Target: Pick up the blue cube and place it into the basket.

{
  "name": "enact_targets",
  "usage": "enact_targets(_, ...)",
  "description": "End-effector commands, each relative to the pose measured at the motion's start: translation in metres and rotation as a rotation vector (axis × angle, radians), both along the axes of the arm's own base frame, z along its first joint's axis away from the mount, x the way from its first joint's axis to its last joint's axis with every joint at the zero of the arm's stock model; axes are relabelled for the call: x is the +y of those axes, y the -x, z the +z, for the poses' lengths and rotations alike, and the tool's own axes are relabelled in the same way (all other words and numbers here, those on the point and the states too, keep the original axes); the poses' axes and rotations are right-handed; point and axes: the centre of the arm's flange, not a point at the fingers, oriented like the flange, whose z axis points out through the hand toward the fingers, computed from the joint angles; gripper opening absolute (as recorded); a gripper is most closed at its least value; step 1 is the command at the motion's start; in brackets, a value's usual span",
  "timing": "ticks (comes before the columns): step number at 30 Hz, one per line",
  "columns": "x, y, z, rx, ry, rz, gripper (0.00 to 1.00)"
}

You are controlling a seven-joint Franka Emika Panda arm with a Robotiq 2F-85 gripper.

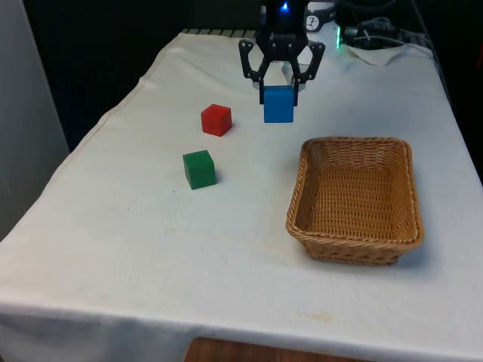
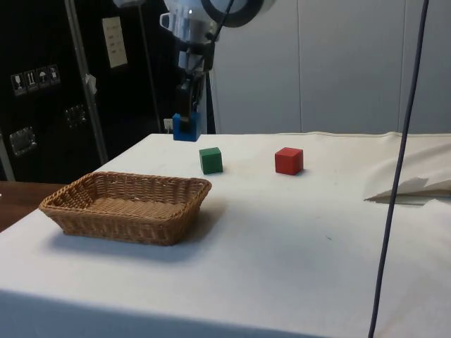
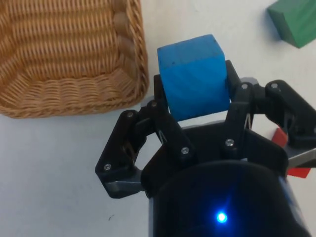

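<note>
Blue cube (image 1: 278,104) clamped between the gripper's (image 1: 280,89) fingers hangs above the table's far end, lifted clear of the cloth, the carry now needing a swing over the wicker basket (image 1: 355,240) before release.

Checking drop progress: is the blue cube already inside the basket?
No, the blue cube hangs in the gripper above the cloth, outside the basket.

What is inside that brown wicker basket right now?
Nothing: the brown woven wicker basket shows only its bare woven floor. The blue wooden cube is shut in the black tool, above the cloth, not over the basket.
</note>
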Motion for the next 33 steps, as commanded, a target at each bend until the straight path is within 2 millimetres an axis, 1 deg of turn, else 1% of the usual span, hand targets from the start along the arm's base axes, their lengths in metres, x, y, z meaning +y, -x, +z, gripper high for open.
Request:
enact_targets(1, 0.002, -0.002, 0.001, -0.002, -0.001, 0.0, 0.01)
enact_targets(8, 0.018, -0.015, 0.006, -0.004, -0.008, -0.007, 0.01)
enact_targets(9, 0.015, -0.012, 0.006, -0.007, -0.01, -0.002, 0.01)
enact_targets(15, 0.033, -0.026, 0.008, -0.013, -0.018, -0.008, 0.01)
enact_targets(17, 0.037, -0.029, 0.008, -0.014, -0.022, -0.007, 0.01)
enact_targets(18, 0.035, -0.027, 0.009, -0.021, -0.024, -0.002, 0.01)
enact_targets(19, 0.042, -0.032, 0.009, -0.018, -0.026, -0.007, 0.01)
enact_targets(26, 0.056, -0.044, 0.006, -0.019, -0.037, -0.007, 0.01)
enact_targets(27, 0.054, -0.042, 0.007, -0.026, -0.04, -0.003, 0.01)
enact_targets(29, 0.063, -0.05, 0.005, -0.017, -0.041, -0.006, 0.01)
enact_targets(33, 0.071, -0.057, 0.002, -0.009, -0.046, -0.005, 0.01)
